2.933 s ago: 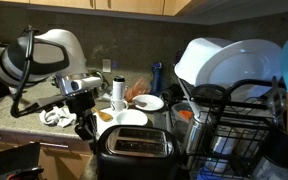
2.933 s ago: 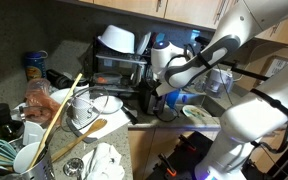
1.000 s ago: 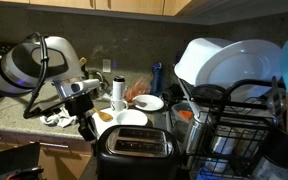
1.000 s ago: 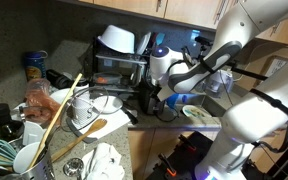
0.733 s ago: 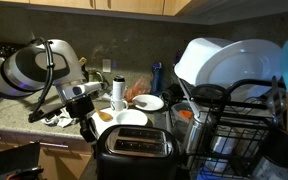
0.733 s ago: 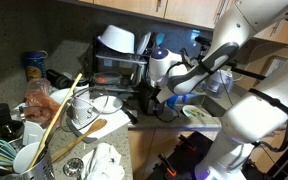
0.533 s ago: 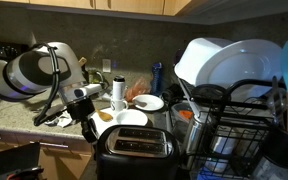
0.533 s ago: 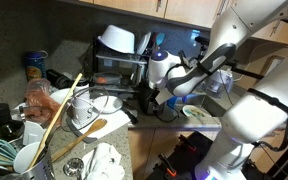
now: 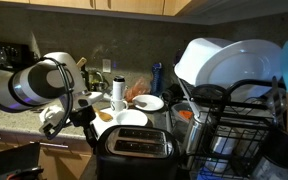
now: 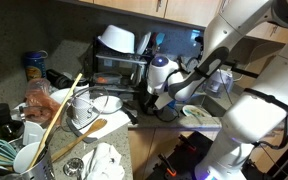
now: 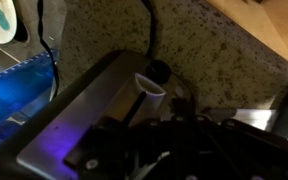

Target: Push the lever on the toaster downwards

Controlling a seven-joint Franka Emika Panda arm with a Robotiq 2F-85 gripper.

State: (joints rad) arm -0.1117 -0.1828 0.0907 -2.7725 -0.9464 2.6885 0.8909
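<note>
- The toaster (image 9: 134, 148) sits at 6 o'clock in an exterior view, at the counter's front edge, slotted top up. One narrow end points toward 9 o'clock, which leaves that end open to the arm.
- In the wrist view a small dark knob, which I take for a dial (image 11: 158, 71), sits below a slot on the toaster's end, so it does not show whether the lever is pressed.
- The gripper (image 9: 87, 130) hangs against the toaster's 9 o'clock end, probably so that a plain downward move would carry the lever.
- Its fingers are together.
- The arm (image 9: 34, 85) reaches in from 9 o'clock, low.
- Plates (image 9: 132, 118) lie at the toaster's 12 o'clock and the rack (image 9: 239, 115) at 3 o'clock, both away from the lever end.
</note>
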